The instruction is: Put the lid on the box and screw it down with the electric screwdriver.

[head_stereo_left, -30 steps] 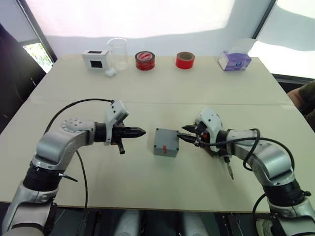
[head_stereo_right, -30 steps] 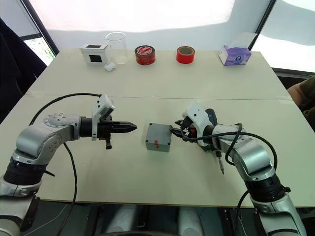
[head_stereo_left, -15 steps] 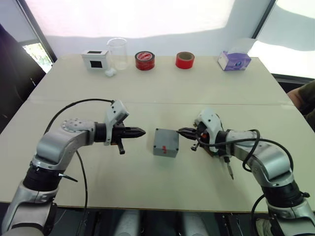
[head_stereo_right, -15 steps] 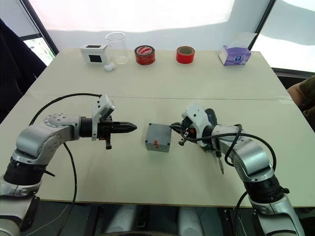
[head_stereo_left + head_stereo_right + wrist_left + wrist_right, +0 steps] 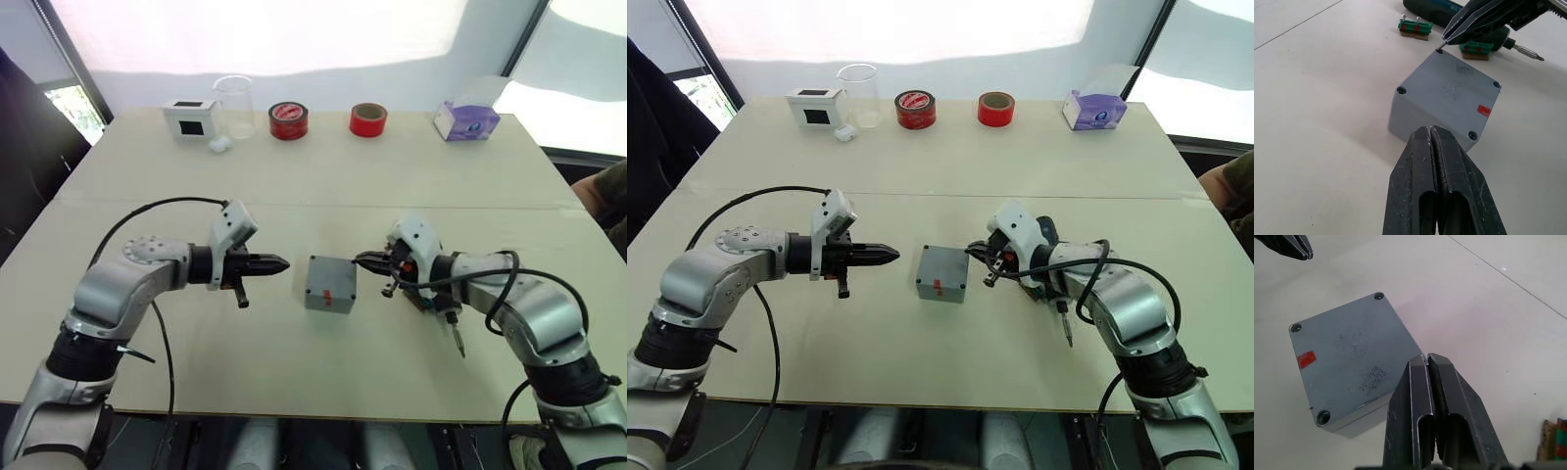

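Grey box (image 5: 330,284) mid-desk, lid seam hard to tell, left gripper (image 5: 282,262) and right gripper (image 5: 361,258) fingers pressed together, screwdriver (image 5: 453,324) half hidden behind right arm.

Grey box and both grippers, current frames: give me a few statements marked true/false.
1. The lid sits on the box. True.
2. The left gripper grips the box. False: it is shut on nothing, short of the box.
3. The right gripper is shut, its tip at a corner of the lid. True.
4. The electric screwdriver is held upright over a screw hole. False: it lies on the table by the right arm.
5. Two red tape rolls stand at the far edge. True.
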